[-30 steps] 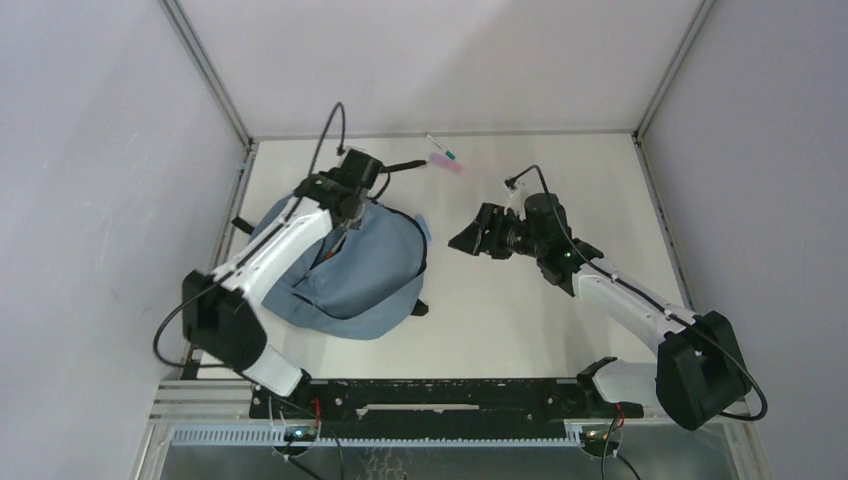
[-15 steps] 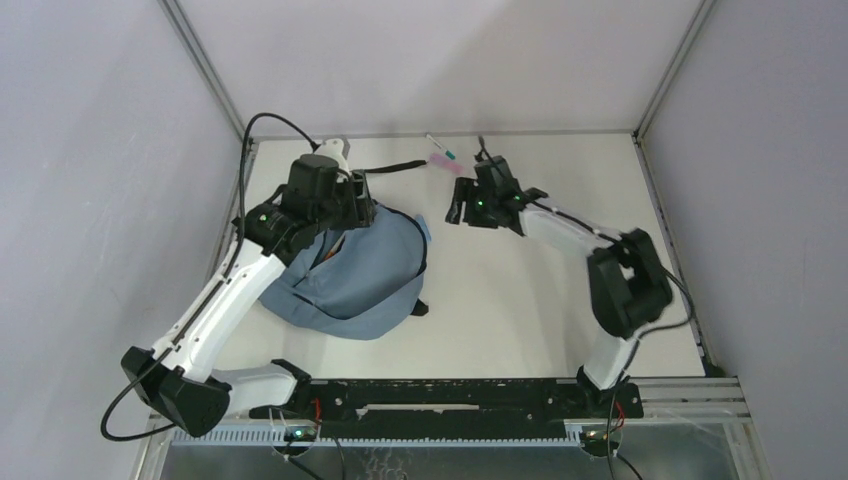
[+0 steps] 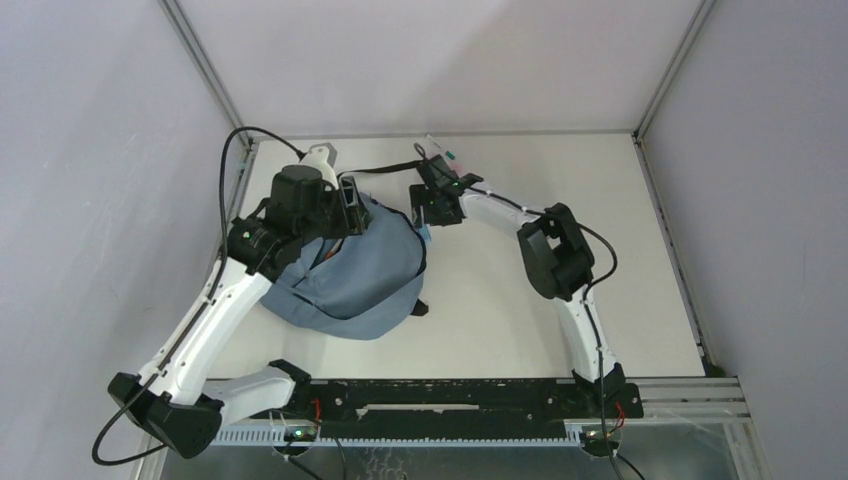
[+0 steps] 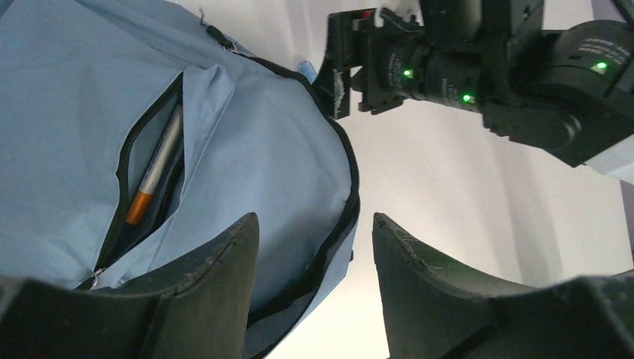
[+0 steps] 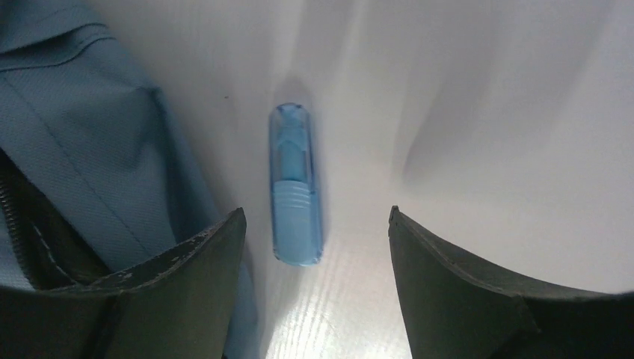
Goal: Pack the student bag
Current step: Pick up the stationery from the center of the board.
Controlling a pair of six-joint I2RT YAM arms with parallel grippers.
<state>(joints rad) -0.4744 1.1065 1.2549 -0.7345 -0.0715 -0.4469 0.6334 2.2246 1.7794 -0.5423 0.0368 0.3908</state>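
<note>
The slate-blue student bag (image 3: 350, 275) lies at the left of the table. Its zip pocket (image 4: 142, 187) is open, and a grey pen with an orange end (image 4: 153, 179) lies inside. My left gripper (image 3: 357, 208) hovers over the bag's far edge, open and empty; its fingers (image 4: 224, 269) frame the bag's black-trimmed rim. My right gripper (image 3: 425, 212) is open and low over the table just right of the bag. A small translucent blue capped item (image 5: 296, 196) lies on the table just ahead of its fingers (image 5: 441, 262), beside the bag's fabric (image 5: 75, 142). That gripper also shows in the left wrist view (image 4: 340, 71).
A black strap (image 3: 385, 169) trails from the bag towards the back. Small pink and teal items (image 3: 450, 156) lie near the back edge, partly hidden by the right arm. Metal frame posts and grey walls bound the table at the back and sides.
My right arm has swung left from mid-table to the bag's far right edge, over the blue item. My left arm has drawn back and risen over the bag's far side.
</note>
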